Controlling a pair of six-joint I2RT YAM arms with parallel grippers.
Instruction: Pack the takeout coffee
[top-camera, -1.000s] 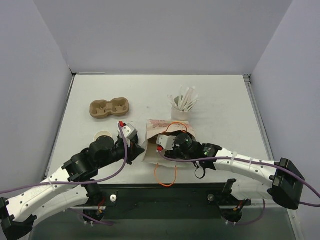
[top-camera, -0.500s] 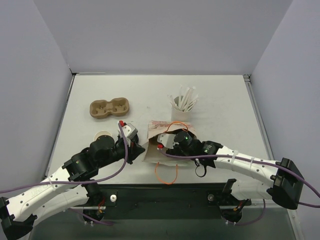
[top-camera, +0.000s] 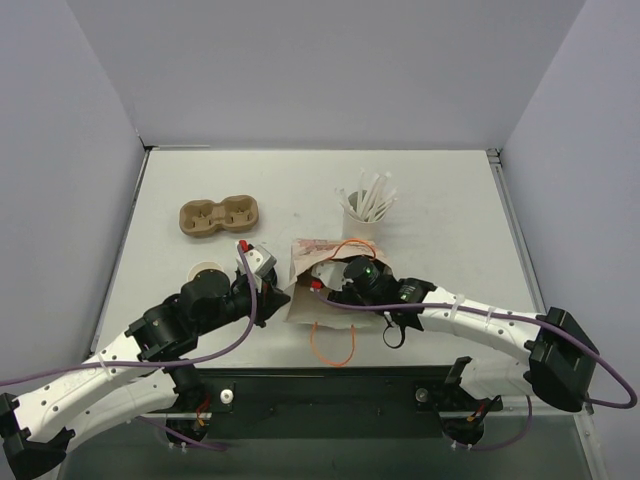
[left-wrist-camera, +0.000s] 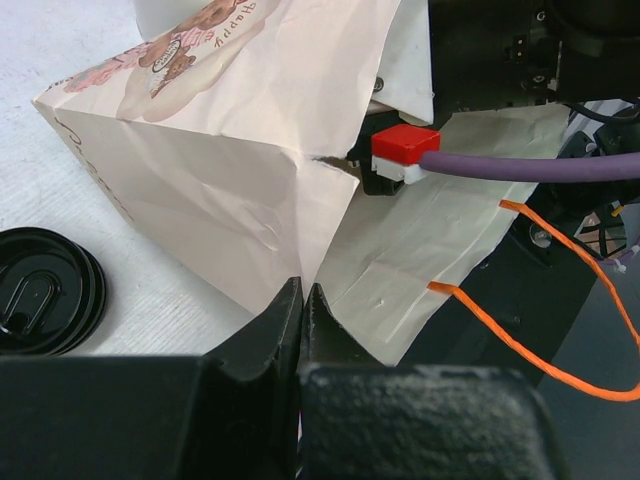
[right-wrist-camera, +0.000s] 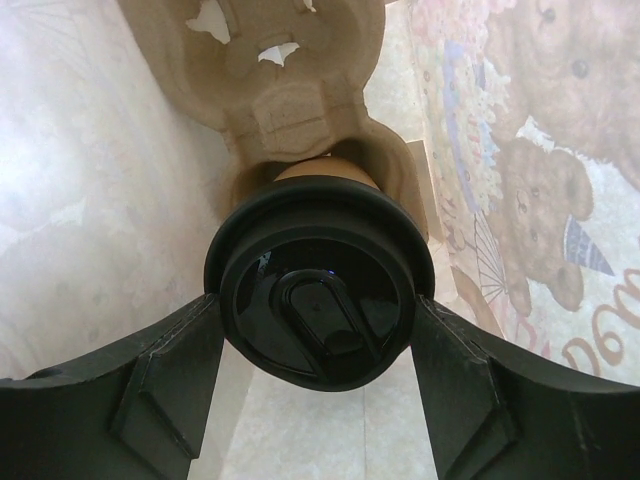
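The takeout coffee (right-wrist-camera: 300, 250), a brown cup under a round black lid, sits inside the paper bag (top-camera: 303, 258), pushed into one pocket of a pulp carrier (right-wrist-camera: 290, 90) that lies in there. My right gripper (right-wrist-camera: 315, 318) reaches into the bag's mouth. Its fingers (right-wrist-camera: 170, 370) press the lid's rim from both sides. In the top view the bag and my right wrist (top-camera: 362, 278) hide the cup. My left gripper (left-wrist-camera: 303, 292) is shut on the left edge of the bag's (left-wrist-camera: 220, 170) mouth, holding it open.
A second pulp carrier (top-camera: 220, 217) lies at the back left. A lidless tan cup (top-camera: 207, 270) stands beside my left arm, with loose black lids (left-wrist-camera: 45, 290) next to the bag. A cup of straws (top-camera: 362, 215) stands behind the bag. The bag's orange handle (top-camera: 332, 350) trails toward the near edge.
My right arm has pushed further left into the bag with the coffee, and its jaws have narrowed a little. The left arm has not moved.
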